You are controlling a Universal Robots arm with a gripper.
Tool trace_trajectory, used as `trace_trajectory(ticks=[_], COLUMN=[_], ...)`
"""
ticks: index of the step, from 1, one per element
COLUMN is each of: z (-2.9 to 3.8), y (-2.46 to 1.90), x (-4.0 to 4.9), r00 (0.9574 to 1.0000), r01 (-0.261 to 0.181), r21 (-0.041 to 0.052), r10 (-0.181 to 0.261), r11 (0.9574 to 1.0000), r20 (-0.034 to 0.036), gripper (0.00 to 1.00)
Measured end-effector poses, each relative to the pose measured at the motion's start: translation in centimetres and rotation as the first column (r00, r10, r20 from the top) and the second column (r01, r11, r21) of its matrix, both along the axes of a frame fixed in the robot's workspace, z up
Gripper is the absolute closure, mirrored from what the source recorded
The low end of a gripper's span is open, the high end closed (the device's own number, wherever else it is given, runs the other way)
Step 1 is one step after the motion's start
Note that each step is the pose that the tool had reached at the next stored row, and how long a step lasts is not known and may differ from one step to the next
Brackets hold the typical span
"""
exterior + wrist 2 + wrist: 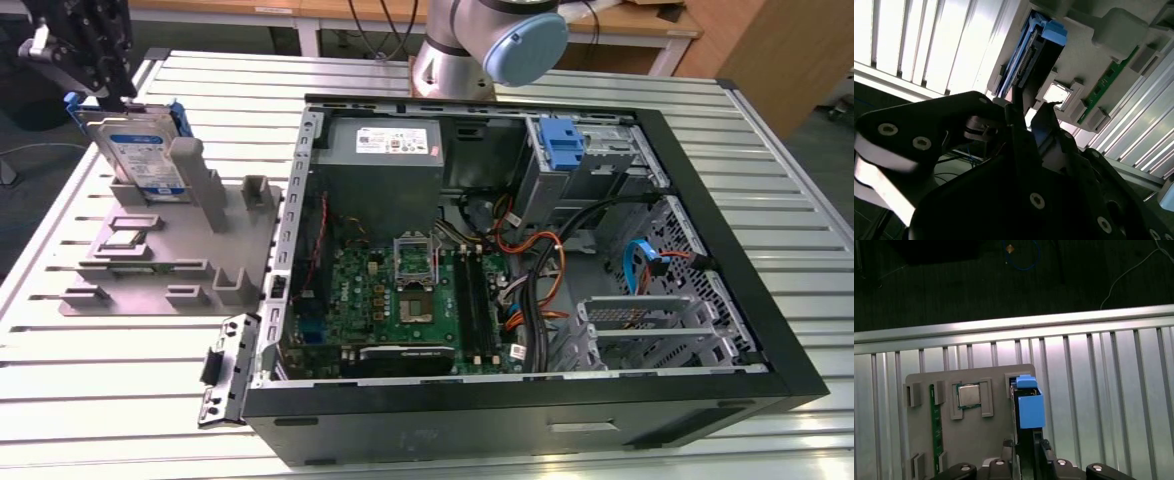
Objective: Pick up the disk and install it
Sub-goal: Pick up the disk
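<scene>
The claw (118,100) stood at the upper edge of the disk (134,155), at the exterior view's far left. In both wrist views the claw (1029,446) (1026,114) sat over that edge of the disk (1030,410) (1034,55). It was opening to release the disk.

The disk stood upright on its edge in a slot of the grey fixture plate (147,270), with its label facing the exterior view and its blue bracket at the top. The plate lay on the slatted metal desk (107,400), just beside the open computer case (747,330) and outside it.

In the first wrist view, a processor chip (968,395) and a green memory stick (934,415) sat in other recesses of the fixture plate (979,440).

Inside the case, the power supply (384,140) lay near the arm's base (481,40), with the motherboard (400,300) next to it.
</scene>
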State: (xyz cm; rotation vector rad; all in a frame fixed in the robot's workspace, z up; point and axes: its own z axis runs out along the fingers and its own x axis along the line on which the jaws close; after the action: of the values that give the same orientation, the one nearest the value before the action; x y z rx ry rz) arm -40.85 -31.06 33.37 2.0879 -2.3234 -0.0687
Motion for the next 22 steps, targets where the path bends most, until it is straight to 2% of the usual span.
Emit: trace_trajectory(ticks=[1, 4, 6, 9, 10, 15, 22], z=[0.0, 0.0, 0.0, 0.0, 0.0, -0.33, -1.46], y=[0.0, 0.0, 0.0, 0.0, 0.0, 0.0, 0.0], x=[0.0, 0.0, 0.0, 0.0, 0.0, 0.0, 0.0], r00=[1.0, 1.0, 1.0, 1.0, 1.0, 1.0, 1.0], r01=[0.0, 0.0, 0.0, 0.0, 0.0, -0.001, -0.002], r21=[0.0, 0.0, 0.0, 0.0, 0.0, 0.0, 0.0], r10=[0.0, 0.0, 0.0, 0.0, 0.0, 0.001, 0.002], r11=[1.0, 1.0, 1.0, 1.0, 1.0, 1.0, 1.0], r20=[0.0, 0.0, 0.0, 0.0, 0.0, 0.0, 0.0], gripper=[0.59, 0.53, 0.42, 0.36, 0.29, 0.29, 0.29])
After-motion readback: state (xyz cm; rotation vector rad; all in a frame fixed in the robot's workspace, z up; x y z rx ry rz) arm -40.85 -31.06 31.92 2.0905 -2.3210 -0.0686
